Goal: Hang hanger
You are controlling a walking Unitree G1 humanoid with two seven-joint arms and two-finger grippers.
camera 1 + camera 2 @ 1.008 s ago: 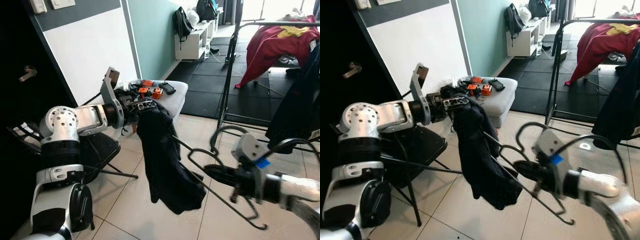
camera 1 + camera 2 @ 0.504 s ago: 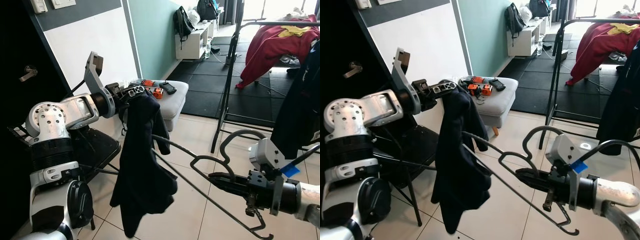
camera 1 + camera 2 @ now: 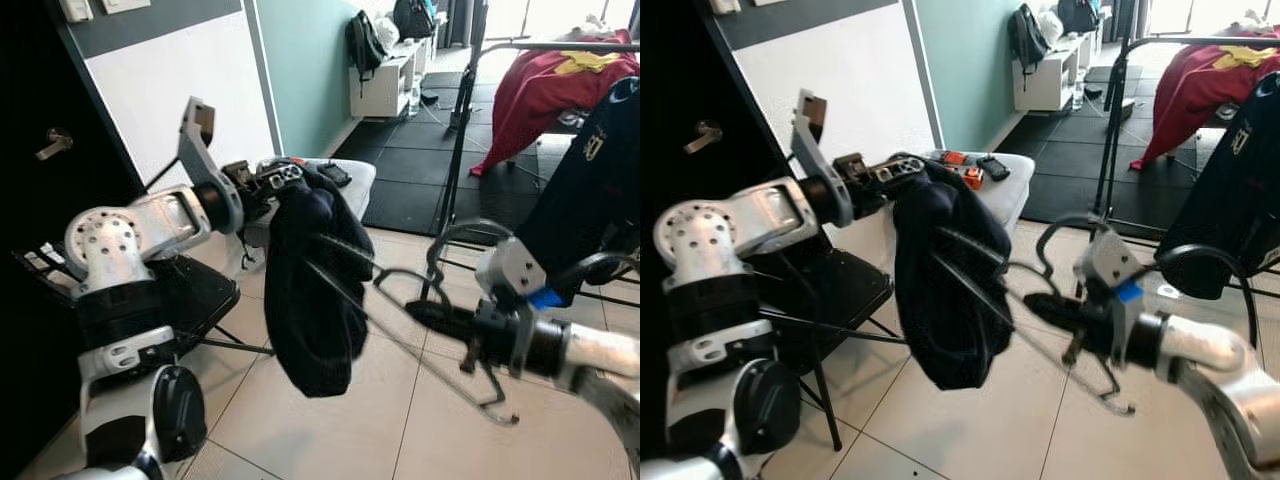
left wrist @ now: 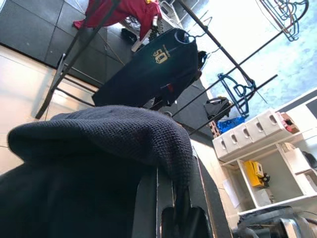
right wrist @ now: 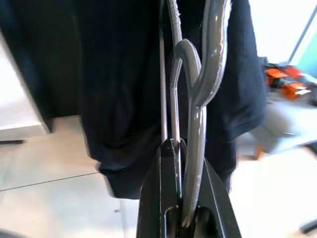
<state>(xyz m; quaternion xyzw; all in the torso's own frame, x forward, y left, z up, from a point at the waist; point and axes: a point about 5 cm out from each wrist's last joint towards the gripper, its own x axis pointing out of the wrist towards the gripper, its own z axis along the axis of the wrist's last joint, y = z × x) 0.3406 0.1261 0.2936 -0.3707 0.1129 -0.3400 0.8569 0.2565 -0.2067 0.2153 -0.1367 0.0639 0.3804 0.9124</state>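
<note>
The right gripper (image 5: 176, 148) is clamped on the grey hanger (image 3: 440, 300), held in mid-air over the tiled floor (image 3: 330, 420); its far end sits inside the dark garment (image 3: 310, 290); the left gripper (image 3: 282, 178) pinches that garment's top edge.

Hanger (image 3: 400, 310) end hidden inside garment (image 3: 310, 300)

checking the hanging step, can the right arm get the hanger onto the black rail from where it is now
Probably not yet. The right gripper holds the hanger low over the floor, one end inside the dark garment that the left gripper holds, and the rail stands higher and farther back.
</note>
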